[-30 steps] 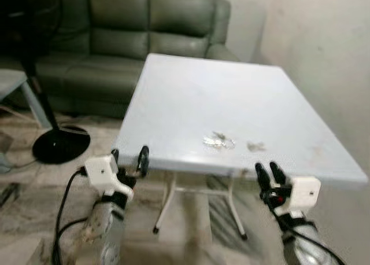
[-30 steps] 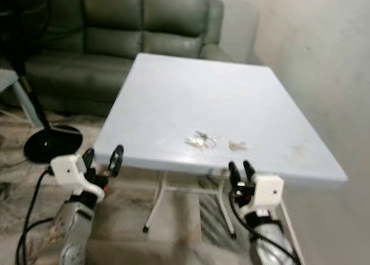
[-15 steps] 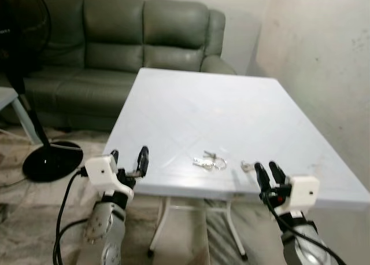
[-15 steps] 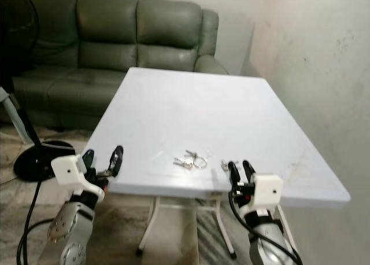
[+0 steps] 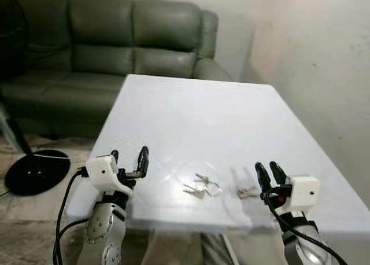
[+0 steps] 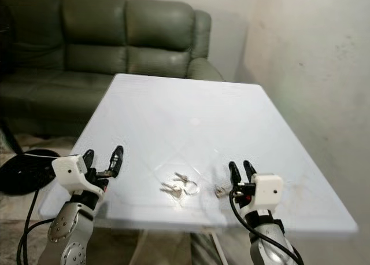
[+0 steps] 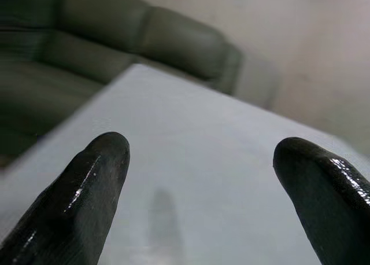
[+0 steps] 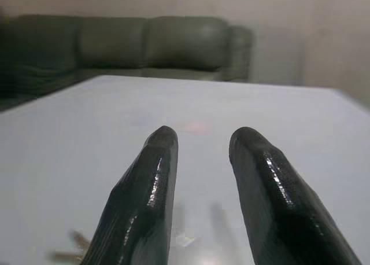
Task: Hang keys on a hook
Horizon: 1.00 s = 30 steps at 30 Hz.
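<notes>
Left eye view: keys (image 5: 201,186) lie between wide left pincer (image 5: 128,155) and narrow right pincer (image 5: 266,172).

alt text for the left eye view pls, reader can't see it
Two sets of keys lie near the front edge of a white table, between the left gripper and the right gripper, both open and empty. A green sofa stands behind.

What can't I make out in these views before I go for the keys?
- Hook: none can be made out in either eye view.
- Keys: too small to count or see how the ring lies.
- Smaller key: partly behind the right gripper.
- Right wrist view: keys blurred, cut off by the edge.
</notes>
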### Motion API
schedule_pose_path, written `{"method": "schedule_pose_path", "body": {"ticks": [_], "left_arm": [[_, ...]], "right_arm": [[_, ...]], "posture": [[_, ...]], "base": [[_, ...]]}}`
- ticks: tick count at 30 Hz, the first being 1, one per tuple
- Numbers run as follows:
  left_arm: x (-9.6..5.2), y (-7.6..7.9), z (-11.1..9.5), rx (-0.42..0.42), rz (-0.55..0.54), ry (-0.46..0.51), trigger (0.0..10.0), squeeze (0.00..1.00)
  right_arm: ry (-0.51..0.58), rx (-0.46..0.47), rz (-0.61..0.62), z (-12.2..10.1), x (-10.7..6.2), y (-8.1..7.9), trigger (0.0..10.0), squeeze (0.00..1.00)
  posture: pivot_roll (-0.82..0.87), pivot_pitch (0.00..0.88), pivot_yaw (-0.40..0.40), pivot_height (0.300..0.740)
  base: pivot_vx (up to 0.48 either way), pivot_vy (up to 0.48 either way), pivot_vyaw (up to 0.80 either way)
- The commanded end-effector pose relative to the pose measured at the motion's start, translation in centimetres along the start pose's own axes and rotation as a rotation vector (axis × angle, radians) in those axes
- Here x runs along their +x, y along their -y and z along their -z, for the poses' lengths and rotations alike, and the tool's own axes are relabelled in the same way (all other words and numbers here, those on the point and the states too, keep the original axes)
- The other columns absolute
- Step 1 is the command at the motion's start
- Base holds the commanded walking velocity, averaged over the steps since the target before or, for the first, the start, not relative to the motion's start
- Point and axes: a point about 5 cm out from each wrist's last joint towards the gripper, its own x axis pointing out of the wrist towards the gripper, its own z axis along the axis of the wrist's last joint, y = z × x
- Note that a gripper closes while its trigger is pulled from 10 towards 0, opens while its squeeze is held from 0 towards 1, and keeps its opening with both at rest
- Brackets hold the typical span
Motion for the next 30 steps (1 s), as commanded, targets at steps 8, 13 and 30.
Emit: {"method": "schedule_pose_path", "body": {"ticks": [8, 13, 30], "left_arm": [[0.0, 1.1, 0.5, 0.005, 0.055, -0.02, 10.0, 0.0], [-0.3, 2.3, 0.9, 0.015, 0.143, -0.043, 10.0, 0.0], [-1.4, 4.8, 2.4, 0.057, 0.353, -0.135, 10.0, 0.0]], "right_arm": [[-0.008, 0.026, 0.014, -0.2, -0.3, 1.0, 10.0, 1.0], [-0.01, 0.013, -0.009, -0.2, -0.2, 1.1, 10.0, 1.0], [-0.141, -0.068, -0.198, 0.8, 0.3, 1.6, 10.0, 0.0]], "posture": [[0.03, 0.0, -0.081, 0.74], [0.03, 0.0, -0.082, 0.74], [0.03, 0.0, -0.086, 0.74]], "base": [[0.0, 0.0, 0.0], [0.0, 0.0, 0.0], [0.0, 0.0, 0.0]]}}
